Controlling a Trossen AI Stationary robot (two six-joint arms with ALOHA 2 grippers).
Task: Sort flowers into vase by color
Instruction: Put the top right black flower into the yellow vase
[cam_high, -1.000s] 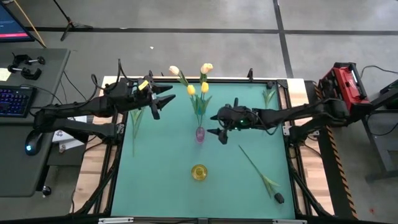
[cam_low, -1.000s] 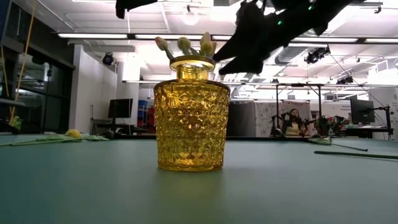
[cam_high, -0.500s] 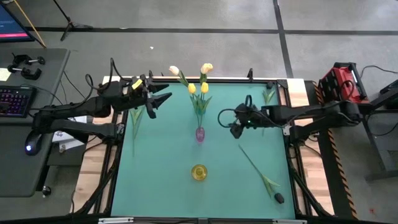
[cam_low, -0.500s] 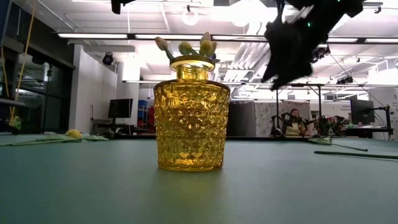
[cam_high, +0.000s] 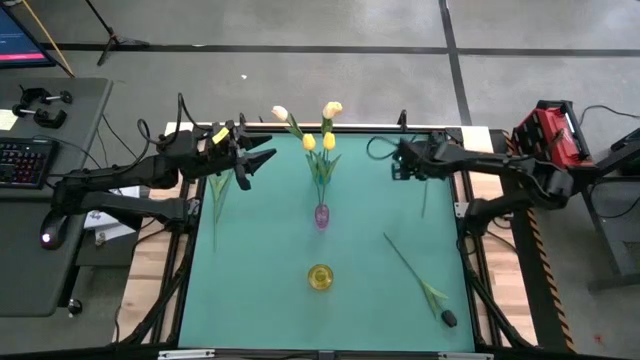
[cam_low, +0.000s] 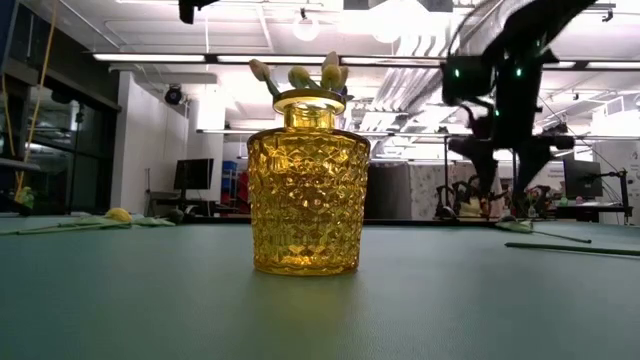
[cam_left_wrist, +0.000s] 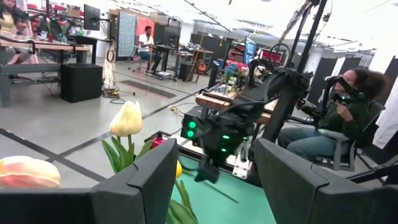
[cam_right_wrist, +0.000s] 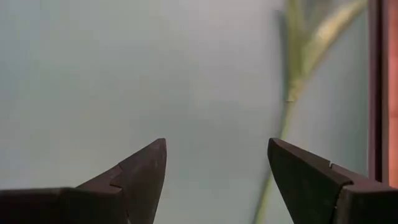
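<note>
A purple vase (cam_high: 321, 215) mid-table holds several tulips, yellow (cam_high: 308, 143) and peach-cream (cam_high: 332, 108). A yellow glass vase (cam_high: 320, 277) (cam_low: 308, 190) stands nearer, with nothing in it as seen from above. A dark-headed tulip (cam_high: 449, 318) lies flat near the right near corner. One green-stemmed flower (cam_high: 218, 195) lies by the left edge, another (cam_high: 425, 190) (cam_right_wrist: 289, 93) by the far right edge. My right gripper (cam_high: 402, 164) (cam_right_wrist: 217, 155) is open, pointing down beside that far-right flower and clear of it. My left gripper (cam_high: 262, 160) (cam_left_wrist: 214, 162) is open, in the air at the far left.
The table's raised frame (cam_high: 452, 135) runs close behind and right of my right gripper. The teal mat (cam_high: 260, 260) is bare between the vases and the left edge. People sit beyond the table in the room (cam_left_wrist: 348, 106).
My right gripper has swung from beside the purple vase toward the table's far right corner and has tipped to point down at the mat. It has stayed open. My left gripper has rolled a little in place. The flowers and vases have kept still.
</note>
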